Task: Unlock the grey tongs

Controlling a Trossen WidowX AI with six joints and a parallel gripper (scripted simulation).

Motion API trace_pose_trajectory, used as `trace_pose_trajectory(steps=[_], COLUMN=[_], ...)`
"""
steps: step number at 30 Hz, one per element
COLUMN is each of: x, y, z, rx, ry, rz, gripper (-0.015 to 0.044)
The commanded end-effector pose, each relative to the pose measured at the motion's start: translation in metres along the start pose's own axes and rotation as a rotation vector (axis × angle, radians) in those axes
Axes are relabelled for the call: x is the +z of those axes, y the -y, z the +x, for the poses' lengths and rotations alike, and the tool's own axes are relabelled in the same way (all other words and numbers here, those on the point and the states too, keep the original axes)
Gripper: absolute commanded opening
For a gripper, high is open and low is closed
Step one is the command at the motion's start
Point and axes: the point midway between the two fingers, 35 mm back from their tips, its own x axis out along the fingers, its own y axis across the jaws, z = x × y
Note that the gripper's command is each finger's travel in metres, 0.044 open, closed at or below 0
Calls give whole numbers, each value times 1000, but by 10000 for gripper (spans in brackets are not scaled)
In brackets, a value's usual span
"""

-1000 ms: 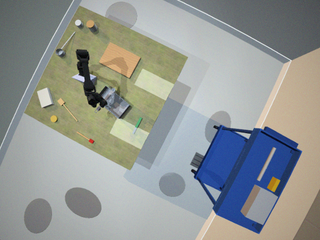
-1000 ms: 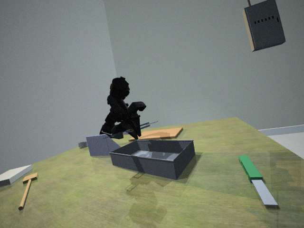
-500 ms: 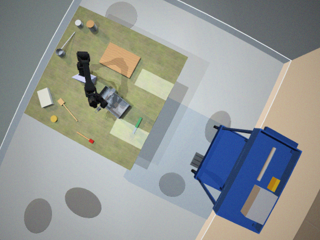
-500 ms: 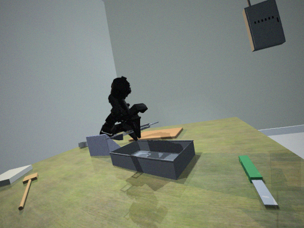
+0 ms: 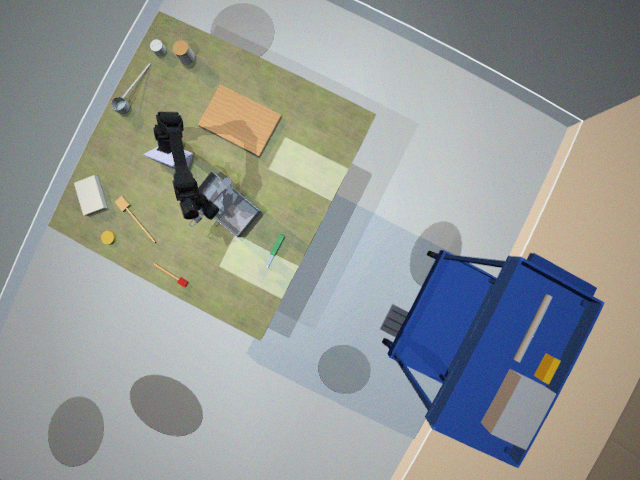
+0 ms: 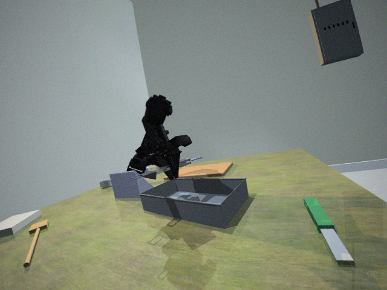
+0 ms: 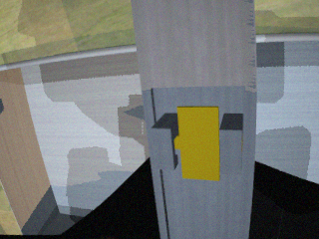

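Observation:
The grey tongs (image 5: 225, 184) (image 6: 188, 161) (image 7: 195, 50) are held roughly level above the roasting tin, with a yellow tab on the side facing the wrist camera. My gripper (image 6: 162, 169) (image 7: 185, 161) is shut on the tongs near that tab, one finger on each side. Their wire-loop end points toward the near left in the exterior view. The arm hides part of the tongs in the top and exterior views. The dark roasting tin (image 5: 251, 221) (image 6: 193, 208) (image 7: 286, 107) stands below. The wooden board (image 5: 227, 105) (image 6: 220, 168) lies flat behind the tin, with nothing on it.
A lilac wedge (image 5: 161, 156) (image 6: 124, 184) stands beside the tin, under the arm. A green-handled tool (image 5: 277, 244) (image 6: 318, 213) lies in front of the board's side of the table. A wooden mallet (image 5: 122, 203) (image 6: 39, 225) and a white block (image 5: 89, 194) lie left. Two canisters stand at the back.

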Motion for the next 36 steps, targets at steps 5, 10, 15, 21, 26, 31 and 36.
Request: trace_pose_trajectory(steps=[5,10,15,21,26,31,36], x=[0,-1,-3,-6,-6,-15,-53], y=[-1,2,4,8,8,7,-1], z=[-3,-4,-5,-7,-7,-6,-12], rx=[-84,-144,-205,-270,-272,-273,-261], ry=[6,3,-3,-11,-11,-19,-30], rz=[-12,-14,-18,-23,-23,-46,-187], gripper=[-150,-150,-150,-150,-150,-150,-150])
